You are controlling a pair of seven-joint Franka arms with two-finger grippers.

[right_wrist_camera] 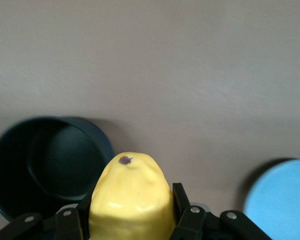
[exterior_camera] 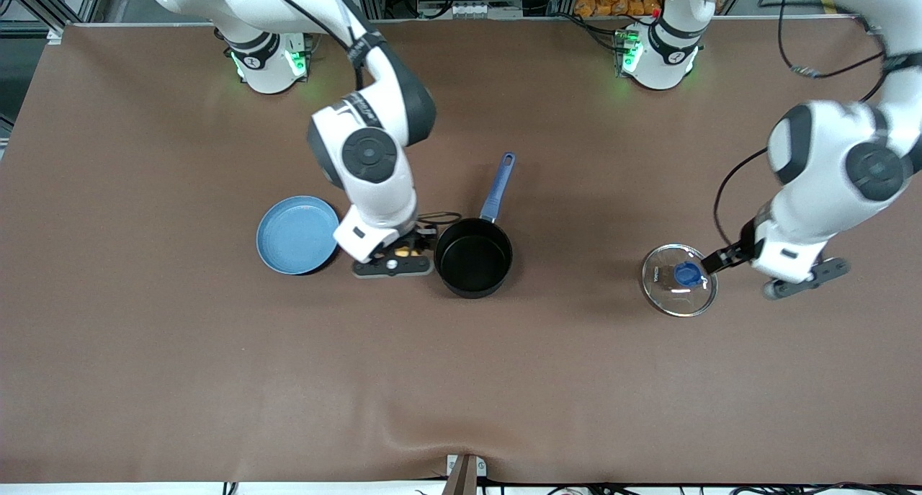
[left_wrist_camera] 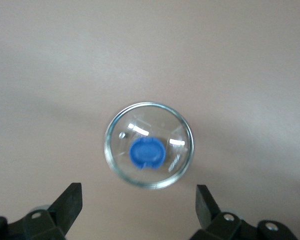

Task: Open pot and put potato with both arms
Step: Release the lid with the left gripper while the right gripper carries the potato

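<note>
Both wrists tell more | potato (right_wrist_camera: 130, 199) clamped | left fingers (left_wrist_camera: 70, 202) apart

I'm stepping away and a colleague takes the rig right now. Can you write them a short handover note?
Right gripper: shut on the potato, in the air between the blue plate and the pot.
Left gripper: open, above the glass lid.
Lid lies on the table toward the left arm's end, knob up.
Done: pot is open and empty, potato picked up.
Left: carry the potato over the pot and release it inside.
</note>
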